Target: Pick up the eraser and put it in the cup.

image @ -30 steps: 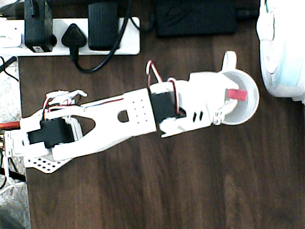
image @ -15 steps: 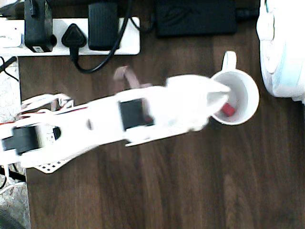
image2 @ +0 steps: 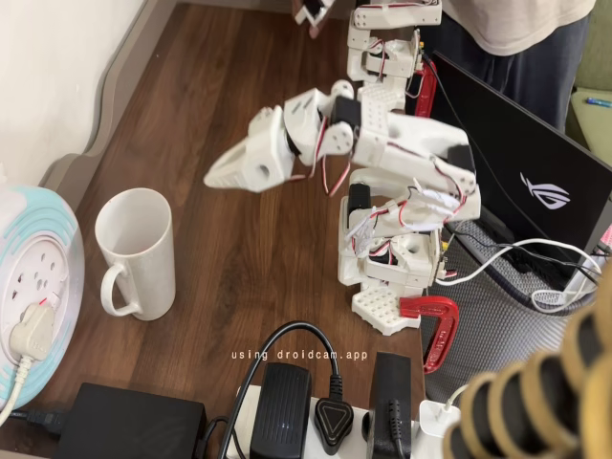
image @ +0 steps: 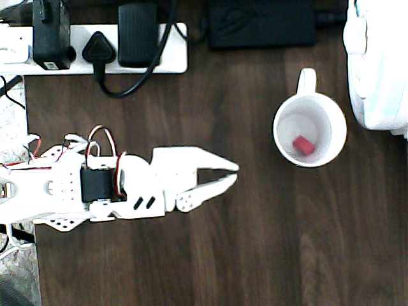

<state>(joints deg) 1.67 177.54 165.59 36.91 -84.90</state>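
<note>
The eraser lay on the bottom of the cup, a small red block a little toward the lower middle of the white interior in the overhead view, touching nothing but the cup floor. The cup stood upright on the dark wooden table, its handle pointing toward the top of the overhead picture. In the fixed view the cup stood at the left with its handle turned toward the camera; the eraser could not be seen over its rim there.

The gripper was well apart from the cup, to its left in the overhead view, with bare table between them. Its jaws were slightly parted, the two white tips close together with a narrow gap, and they held nothing. In the fixed view the gripper hung in the air above the table, pointing toward the cup and tilted a little downward, clear of the mug.

Just right of the cup in the overhead view sat a white and pale blue appliance, close to the rim but whether touching could not be told. A white power strip with black plugs lay along the top edge, and a black adapter lay beside it.
</note>
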